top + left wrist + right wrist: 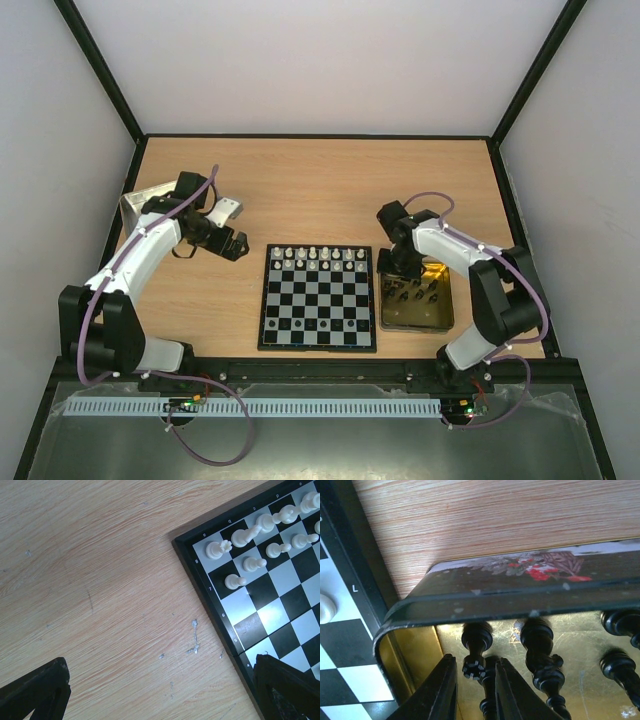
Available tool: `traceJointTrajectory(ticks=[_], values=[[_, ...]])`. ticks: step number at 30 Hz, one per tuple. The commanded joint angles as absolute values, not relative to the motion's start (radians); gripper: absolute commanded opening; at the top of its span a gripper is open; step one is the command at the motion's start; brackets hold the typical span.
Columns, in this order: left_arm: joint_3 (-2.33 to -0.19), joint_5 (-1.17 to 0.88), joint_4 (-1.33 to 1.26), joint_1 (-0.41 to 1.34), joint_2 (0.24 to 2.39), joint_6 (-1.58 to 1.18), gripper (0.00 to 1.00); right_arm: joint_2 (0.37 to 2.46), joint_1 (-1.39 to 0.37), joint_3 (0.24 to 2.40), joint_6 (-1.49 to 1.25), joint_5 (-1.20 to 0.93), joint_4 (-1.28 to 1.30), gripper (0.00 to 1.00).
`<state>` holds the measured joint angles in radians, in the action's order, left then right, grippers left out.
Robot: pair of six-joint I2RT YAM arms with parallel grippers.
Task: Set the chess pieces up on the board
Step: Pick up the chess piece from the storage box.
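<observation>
**A:** Looking down from above, we find the board (318, 300) lying flat at the middle of the table (320, 190). The white chess pieces (318, 258) stand in two rows along its twelve o'clock edge.

**B:** We see the same from the left wrist: cream figures (250, 562) upright on the corner squares. And the dark ones?

**A:** We make out the black chess pieces (410, 292) inside the gold tin (440, 268), which sits just beside the board at its three o'clock side. Most of them stand upright there.

**B:** What about the right gripper (404, 278)?

**A:** We see it reaching into the tin at the twelve o'clock end. In its own camera the right gripper (475, 690) has its jaws drawn nearly together, with one black piece (487, 702) between them. Other black figures (540, 655) stand just beside it, under the tin's painted rim (495, 600).

**B:** And the left gripper (232, 243)?

**A:** We place it at about ten o'clock from the board, near the corner. The left gripper (160, 700) has its jaws spread wide with only bare wood between them, and it holds nothing. One of its fingers (285, 690) overlaps the board's black border (210, 595) in that view.

**B:** We also note a silver lid (138, 207) at ten o'clock on the table, partly behind the left arm.
</observation>
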<state>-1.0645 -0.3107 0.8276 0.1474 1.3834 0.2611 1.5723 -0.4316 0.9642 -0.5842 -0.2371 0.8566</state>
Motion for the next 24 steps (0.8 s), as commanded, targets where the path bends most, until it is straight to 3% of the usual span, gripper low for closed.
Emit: traceJointTrajectory(ticks=[1,13,24], values=[[-1.052,-0.32,0.828,0.152,1.384,0.255,0.99,1.595,-0.437,0.967,-0.577,-0.22,0.847,0.2],[-1.051,-0.32,0.827,0.152,1.384,0.255,0.99,1.598,-0.439,0.973,-0.575,-0.204,0.855,0.08],[-1.043,-0.328,0.818,0.153,1.381,0.256,0.99,1.523,-0.521,1.092,-0.591,-0.082,1.037,0.08]])
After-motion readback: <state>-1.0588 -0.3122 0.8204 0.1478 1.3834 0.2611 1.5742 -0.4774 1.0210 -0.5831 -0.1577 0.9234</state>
